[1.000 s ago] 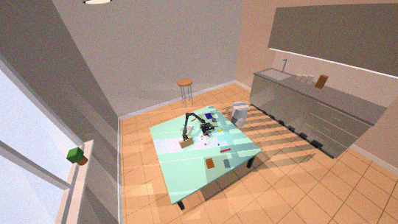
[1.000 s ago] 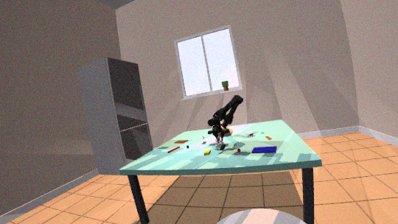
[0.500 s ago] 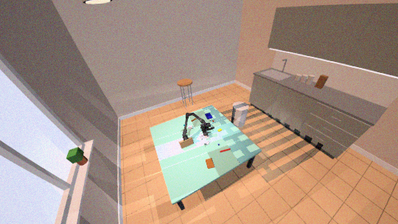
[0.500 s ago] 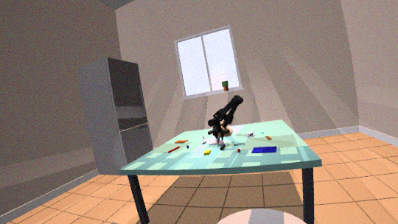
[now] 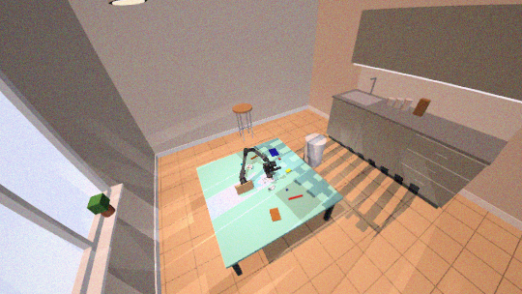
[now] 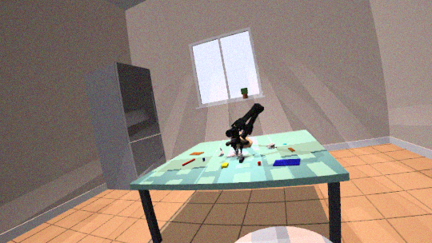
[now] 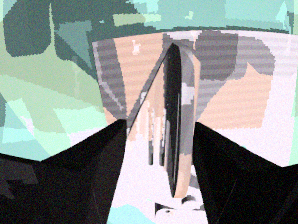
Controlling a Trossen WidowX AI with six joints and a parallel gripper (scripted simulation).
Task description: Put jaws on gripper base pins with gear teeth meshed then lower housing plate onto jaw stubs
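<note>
Gripping a thin slab (image 7: 186, 117), likely the housing plate, with the tool (image 5: 275, 168) (image 6: 240, 155) (image 7: 158, 128) partway open — running lengthwise up the wrist frame, just above small pale parts (image 7: 167, 210) at bottom centre — cannot tell if touching.

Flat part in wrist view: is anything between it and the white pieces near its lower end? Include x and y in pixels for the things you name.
Nothing visible stands between the flat part (image 7: 187, 117) in the end effector (image 5: 274, 172) (image 6: 239, 154) (image 7: 158, 128) and the white pieces (image 7: 171, 210); depth is unclear.
</note>
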